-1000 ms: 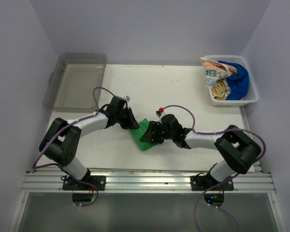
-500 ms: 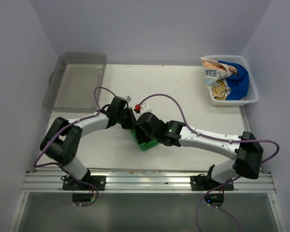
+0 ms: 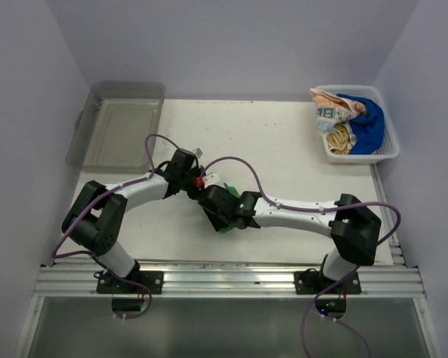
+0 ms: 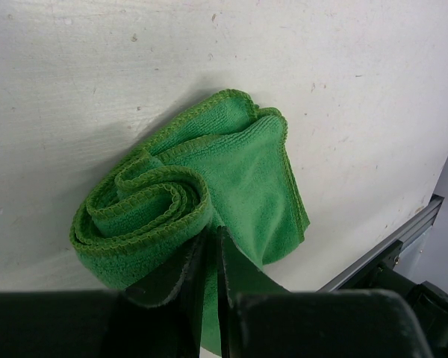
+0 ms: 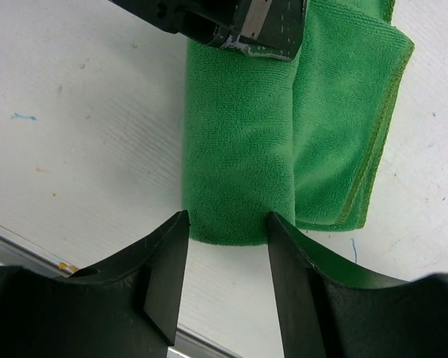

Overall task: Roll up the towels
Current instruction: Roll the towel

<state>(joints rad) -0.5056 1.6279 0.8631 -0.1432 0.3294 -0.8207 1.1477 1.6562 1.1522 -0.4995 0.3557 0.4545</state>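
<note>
The half-rolled bright green cloth towel (image 4: 239, 171), mid-frame on the white surface (image 4: 97, 60), is pinched by the clenched left claw (image 4: 209, 257), with the released right claw (image 5: 225, 231) straddling it; a slip would likely unwind it.

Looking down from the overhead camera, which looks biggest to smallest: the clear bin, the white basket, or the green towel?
1. clear bin, the largest
2. white basket, clearly smaller
3. green towel, the smallest, though it is mostly covered, so its full size is unsure

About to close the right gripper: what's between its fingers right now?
The rolled end of the green towel sits in the gap of the open right gripper, as the right wrist view shows.
</note>
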